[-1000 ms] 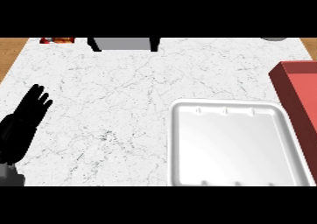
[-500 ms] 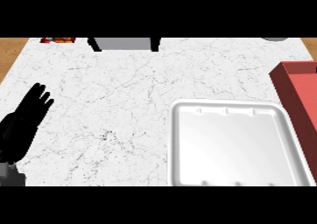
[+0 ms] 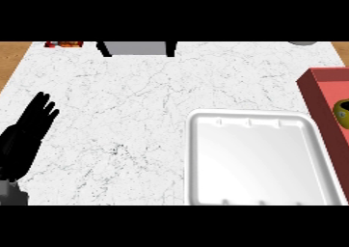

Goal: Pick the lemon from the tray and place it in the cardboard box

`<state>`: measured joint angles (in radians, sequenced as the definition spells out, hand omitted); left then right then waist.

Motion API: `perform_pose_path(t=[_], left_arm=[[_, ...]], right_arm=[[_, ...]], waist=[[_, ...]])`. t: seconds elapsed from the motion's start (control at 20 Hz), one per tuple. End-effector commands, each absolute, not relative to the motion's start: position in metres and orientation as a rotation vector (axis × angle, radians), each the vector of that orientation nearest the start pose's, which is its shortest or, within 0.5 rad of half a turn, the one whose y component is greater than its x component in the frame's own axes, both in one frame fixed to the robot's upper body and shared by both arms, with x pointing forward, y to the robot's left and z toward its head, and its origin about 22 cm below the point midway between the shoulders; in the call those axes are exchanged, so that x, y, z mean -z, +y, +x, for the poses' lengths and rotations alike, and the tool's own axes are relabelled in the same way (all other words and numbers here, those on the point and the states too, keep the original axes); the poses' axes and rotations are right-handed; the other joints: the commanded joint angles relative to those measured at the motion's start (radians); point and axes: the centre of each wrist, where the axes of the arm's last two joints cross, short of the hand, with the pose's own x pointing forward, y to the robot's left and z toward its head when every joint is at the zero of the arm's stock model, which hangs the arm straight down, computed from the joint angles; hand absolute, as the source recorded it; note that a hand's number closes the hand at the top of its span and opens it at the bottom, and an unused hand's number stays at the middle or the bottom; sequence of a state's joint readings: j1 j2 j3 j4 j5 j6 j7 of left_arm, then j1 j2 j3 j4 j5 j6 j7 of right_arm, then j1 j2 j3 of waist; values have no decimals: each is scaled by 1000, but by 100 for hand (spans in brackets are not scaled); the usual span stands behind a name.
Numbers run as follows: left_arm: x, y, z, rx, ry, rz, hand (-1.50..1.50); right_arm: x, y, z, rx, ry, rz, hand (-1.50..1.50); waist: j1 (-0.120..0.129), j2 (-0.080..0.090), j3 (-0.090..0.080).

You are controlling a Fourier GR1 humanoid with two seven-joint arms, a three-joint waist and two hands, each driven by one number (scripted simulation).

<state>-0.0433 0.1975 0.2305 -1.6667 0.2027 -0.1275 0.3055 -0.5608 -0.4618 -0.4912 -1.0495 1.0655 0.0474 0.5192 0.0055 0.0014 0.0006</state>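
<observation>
Head view showed the lemon newly in sight since a second before: nearest, the left hand (image 3: 24, 137) rested at the left edge of the counter (image 3: 135, 91), fingers straight and holding nothing, and the white tray (image 3: 195, 159) to its right carried no fruit. Farther right, the yellow lemon (image 3: 346, 114) lay inside the red box (image 3: 321, 96), partly cut off by the view's edge. The right hand's dark fingers still showed on the lemon, so the placing looked still under way
</observation>
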Motion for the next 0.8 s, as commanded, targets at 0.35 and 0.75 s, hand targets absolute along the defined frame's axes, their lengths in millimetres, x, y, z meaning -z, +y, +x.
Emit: perform_pose_path(t=[0.35,0.75], left_arm=[[-47,324,232,-49,-1428,68,0],[-48,325,237,-46,-1450,65,0]], right_arm=[[-112,-421,328,195,-1149,-1331,-150],[-135,-453,278,476,-1271,-1294,-150]], waist=[[-5,-4,1],[-13,-4,-1]])
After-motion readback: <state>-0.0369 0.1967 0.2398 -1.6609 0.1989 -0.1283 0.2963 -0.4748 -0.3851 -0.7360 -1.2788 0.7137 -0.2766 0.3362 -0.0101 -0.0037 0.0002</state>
